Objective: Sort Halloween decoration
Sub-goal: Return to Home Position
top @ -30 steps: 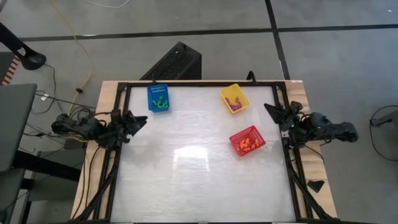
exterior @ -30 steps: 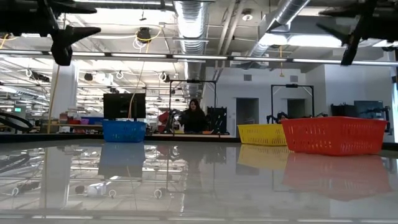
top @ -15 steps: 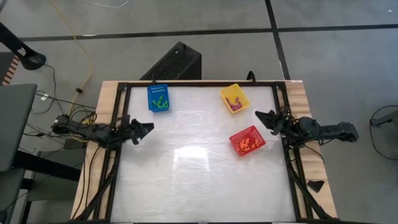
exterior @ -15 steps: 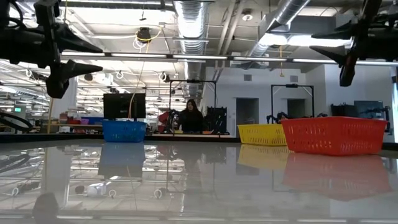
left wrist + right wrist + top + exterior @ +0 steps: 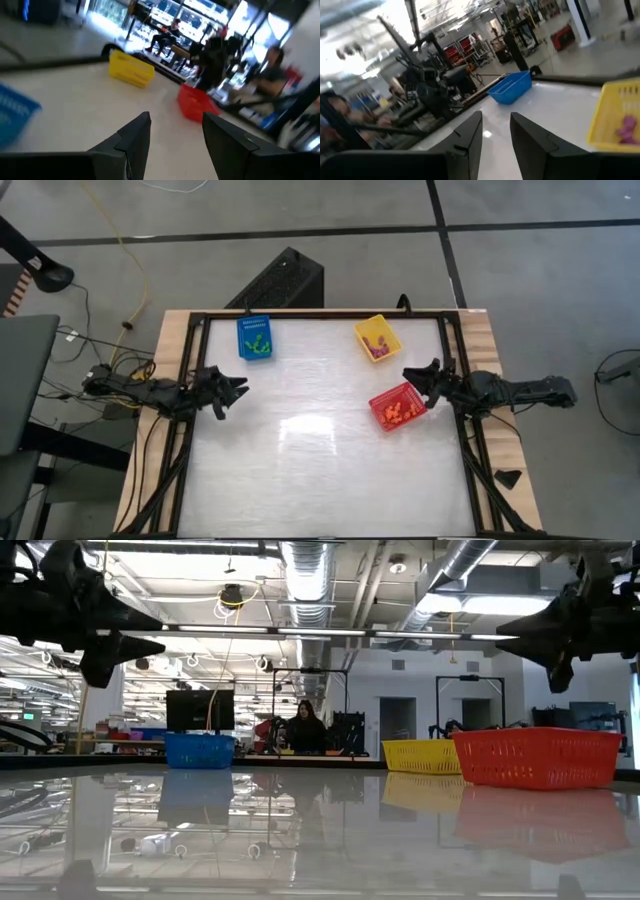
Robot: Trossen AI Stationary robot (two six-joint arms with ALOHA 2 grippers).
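The Halloween decoration lies sorted by colour in three baskets. Green pieces (image 5: 258,343) are in the blue basket (image 5: 254,326) at the far left, purple pieces (image 5: 378,349) in the yellow basket (image 5: 375,327) at the far right, and orange pieces (image 5: 398,412) in the red basket (image 5: 381,402) nearer the right edge. My left gripper (image 5: 236,393) hovers open over the table's left edge, pointing level toward the middle. My right gripper (image 5: 412,376) hovers open just beyond the red basket's far right corner, also level. Nothing is between either gripper's fingers (image 5: 135,137) (image 5: 470,132).
The white tabletop (image 5: 320,450) is ringed by a black frame (image 5: 190,440). A black box (image 5: 285,280) stands beyond the far edge. People sit in the room behind the table (image 5: 303,728). In the low view both grippers (image 5: 160,632) (image 5: 530,655) hang well above the baskets.
Both grippers have come down and moved inward over the table, tipping to point level. The left one went toward the table's middle and then held still. The right one went toward the red basket. The baskets and the pieces have stayed put.
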